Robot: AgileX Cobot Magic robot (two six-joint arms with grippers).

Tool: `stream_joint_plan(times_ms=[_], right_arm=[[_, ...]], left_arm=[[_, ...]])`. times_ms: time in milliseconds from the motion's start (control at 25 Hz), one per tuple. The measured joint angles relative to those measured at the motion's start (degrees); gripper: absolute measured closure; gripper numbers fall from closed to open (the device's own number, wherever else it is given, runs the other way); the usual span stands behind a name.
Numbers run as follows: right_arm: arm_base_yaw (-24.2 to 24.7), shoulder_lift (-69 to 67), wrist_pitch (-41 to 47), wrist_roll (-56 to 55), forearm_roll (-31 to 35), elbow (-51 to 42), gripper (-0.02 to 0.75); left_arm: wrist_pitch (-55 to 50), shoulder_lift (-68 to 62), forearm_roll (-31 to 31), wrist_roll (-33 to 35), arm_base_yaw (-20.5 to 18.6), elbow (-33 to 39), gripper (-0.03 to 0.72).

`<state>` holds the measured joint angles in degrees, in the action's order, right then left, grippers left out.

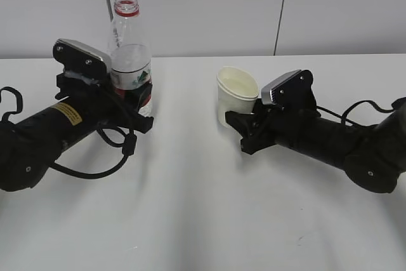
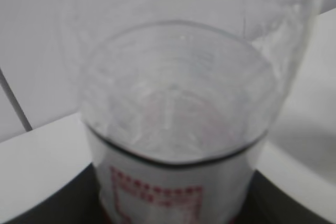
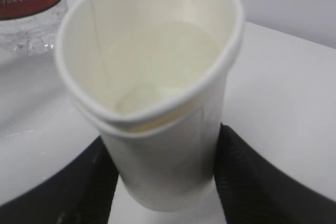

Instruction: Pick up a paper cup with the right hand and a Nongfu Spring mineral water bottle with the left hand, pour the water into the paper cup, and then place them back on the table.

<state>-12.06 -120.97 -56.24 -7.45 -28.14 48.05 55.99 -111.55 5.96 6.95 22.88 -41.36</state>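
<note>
The Nongfu Spring mineral water bottle (image 1: 130, 61) is held upright and uncapped just above the table (image 1: 203, 220) at the left. My left gripper (image 1: 141, 103) is shut on its labelled lower half. In the left wrist view the bottle (image 2: 173, 108) fills the frame between dark fingers (image 2: 47, 208), with a water line just above the label. The paper cup (image 1: 236, 93) is upright at centre right, and my right gripper (image 1: 238, 122) is shut on its lower part. In the right wrist view the cup (image 3: 157, 108) has a squeezed, oval rim between black fingers (image 3: 257, 182). Pale liquid seems to lie inside.
A white wall with dark vertical seams rises behind the table's far edge. The bottle's base (image 3: 31, 9) shows beyond the cup in the right wrist view. Both black forearms lie low over the table, with looping cables beside each.
</note>
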Motion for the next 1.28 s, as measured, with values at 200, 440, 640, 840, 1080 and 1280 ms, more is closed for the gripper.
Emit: stream_joint_plan(times_ms=[200,440,640,840,1080,1280], right_arm=[[0.0,-2.94,-4.31,2.36,2.48,0.0,0.326],[0.0,-5.64,-6.06,3.39,2.85,0.04,0.326],[0.0,-5.92,-6.06,4.02,2.85,0.04,0.326],[0.0,-6.92,-6.48,4.3,2.94,0.04,0.326],[0.0,-9.55,-8.09,4.87,3.49,0.13,0.327],[0.0,-9.68,-8.21,4.86,3.49,0.13,0.312]], left_arm=[[4.07,-2.8,1.9,-5.28,0.0,0.0,0.322],[4.91,-4.96,5.06,-9.12,0.0,0.0,0.322],[5.24,-6.97,5.97,-9.9,0.0,0.0,0.322],[5.37,-8.55,7.11,-10.96,0.0,0.0,0.322],[5.19,-8.55,7.63,-11.13,0.0,0.0,0.322],[5.12,-8.55,7.68,-11.19,0.0,0.0,0.313]])
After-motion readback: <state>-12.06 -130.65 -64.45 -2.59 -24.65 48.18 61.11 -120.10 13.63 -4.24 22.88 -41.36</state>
